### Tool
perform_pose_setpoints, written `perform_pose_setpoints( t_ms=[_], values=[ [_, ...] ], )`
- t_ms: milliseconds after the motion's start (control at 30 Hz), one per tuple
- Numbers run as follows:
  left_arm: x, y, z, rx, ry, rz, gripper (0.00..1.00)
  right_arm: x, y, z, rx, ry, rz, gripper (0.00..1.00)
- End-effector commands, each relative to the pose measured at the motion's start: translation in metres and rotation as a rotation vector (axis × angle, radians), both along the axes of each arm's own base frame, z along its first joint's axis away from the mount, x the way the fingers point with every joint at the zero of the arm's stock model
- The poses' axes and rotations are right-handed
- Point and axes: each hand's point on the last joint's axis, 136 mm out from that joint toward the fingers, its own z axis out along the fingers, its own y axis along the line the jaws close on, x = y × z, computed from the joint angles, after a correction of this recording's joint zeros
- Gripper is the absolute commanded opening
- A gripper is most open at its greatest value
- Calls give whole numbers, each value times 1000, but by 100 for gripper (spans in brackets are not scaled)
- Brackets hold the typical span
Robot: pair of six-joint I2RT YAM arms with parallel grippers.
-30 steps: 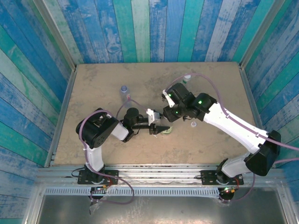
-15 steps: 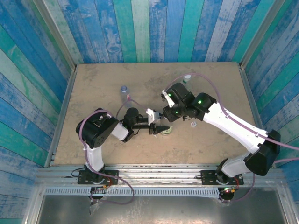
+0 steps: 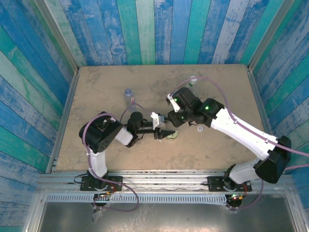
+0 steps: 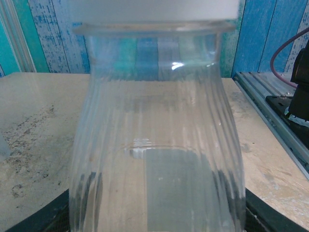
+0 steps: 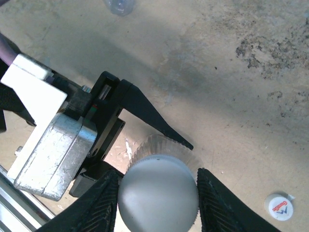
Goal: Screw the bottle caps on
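Observation:
A plain clear bottle [image 4: 154, 145] stands upright mid-table, and my left gripper [image 3: 169, 135] is shut on its lower body; dark fingers [image 4: 270, 217] show at the bottom corners of the left wrist view. A white bottle cap [image 5: 158, 193] sits on the bottle's neck. From above, my right gripper [image 5: 158, 205] straddles this cap: the left pad [image 5: 104, 205] touches it and the right pad [image 5: 215, 205] stands a sliver off. A second bottle cap [image 5: 280, 207], white with a logo, lies loose on the table [image 3: 96, 96].
A bottle with a bluish-purple cap [image 3: 128, 93] stands to the back left. Another bottle [image 3: 193, 81] stands behind the right arm, partly hidden. Striped blue walls enclose the table, and a metal rail [image 4: 270, 111] runs along its near edge.
The right gripper's jaws have eased slightly apart around the cap. The left arm and the bottle have stayed put.

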Motion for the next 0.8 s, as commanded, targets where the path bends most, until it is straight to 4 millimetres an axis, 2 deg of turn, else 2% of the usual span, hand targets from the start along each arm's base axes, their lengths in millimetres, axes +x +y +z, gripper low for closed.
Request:
perform_pose_setpoints(
  t_ms=[0, 200, 400, 500, 600, 767],
  values=[
    [1, 3, -31, 76, 78, 20, 62, -4, 5, -3, -19, 16, 25, 50],
    [0, 3, -30, 76, 75, 20, 62, 0, 3, 12, -3, -28, 15, 61],
    [0, 3, -30, 77, 76, 18, 63, 3, -6, 23, 11, -72, -23, 68],
    [0, 3, -30, 77, 75, 17, 62, 6, -13, 30, 41, -90, -64, 62],
    [0, 3, -31, 81, 76, 18, 62, 3, -10, 32, 132, -54, -47, 59],
    [0, 3, -30, 76, 79, 14, 62, 7, -18, 24, 199, 2, -67, 47]
  ],
)
